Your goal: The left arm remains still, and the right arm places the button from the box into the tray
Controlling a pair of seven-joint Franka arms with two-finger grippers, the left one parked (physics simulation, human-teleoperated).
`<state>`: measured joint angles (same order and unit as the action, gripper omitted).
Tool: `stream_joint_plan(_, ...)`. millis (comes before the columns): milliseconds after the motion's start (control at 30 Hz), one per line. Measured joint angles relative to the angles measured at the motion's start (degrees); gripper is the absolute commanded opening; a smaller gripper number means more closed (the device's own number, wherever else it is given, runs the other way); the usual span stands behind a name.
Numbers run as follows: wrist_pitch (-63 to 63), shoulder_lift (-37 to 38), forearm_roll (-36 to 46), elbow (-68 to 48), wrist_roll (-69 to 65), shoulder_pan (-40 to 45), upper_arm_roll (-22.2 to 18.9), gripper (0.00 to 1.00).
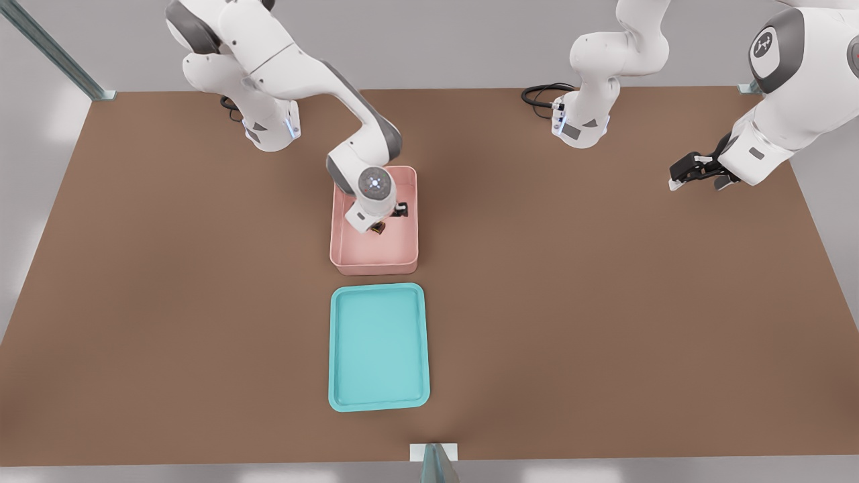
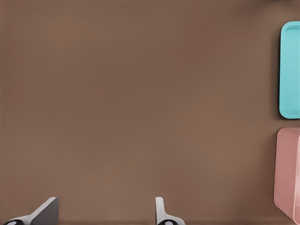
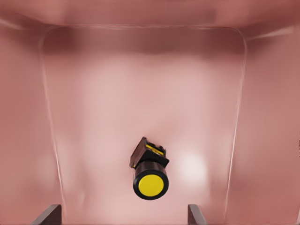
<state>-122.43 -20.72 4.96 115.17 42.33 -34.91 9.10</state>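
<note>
Button (image 3: 150, 176), yellow-capped on its black base, lies tilted on the floor of the pink box (image 1: 343, 251), apart from the walls. The right arm (image 1: 366, 144) reaches down into the box, and its gripper (image 3: 124, 216) hovers above the button with fingers (image 3: 48, 215) spread wide, one on either side, touching nothing. On the brown table (image 1: 604, 302), the teal tray (image 1: 335, 349) sits just beside the box, on the side away from the arm's base.
</note>
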Motion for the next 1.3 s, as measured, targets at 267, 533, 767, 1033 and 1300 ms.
stream_joint_plan(267, -7.19, 1.67, -5.91, 7.48, 13.65, 0.37, -0.23, 1.0)
stream_joint_plan(533, -17.83, -0.62, -6.89, 10.5, 25.89, 0.18, -0.42, 1.0)
stream_joint_plan(767, -22.87, -0.68, -7.48, 12.59, 32.42, -0.06, 0.01, 1.0)
stream_joint_plan(1033, -24.54, -1.42, -7.59, 13.17, 34.87, 0.29, 0.14, 0.81)
stream_joint_plan(1300, -24.86, -2.07, -7.6, 14.01, 34.26, 0.75, 0.37, 0.51)
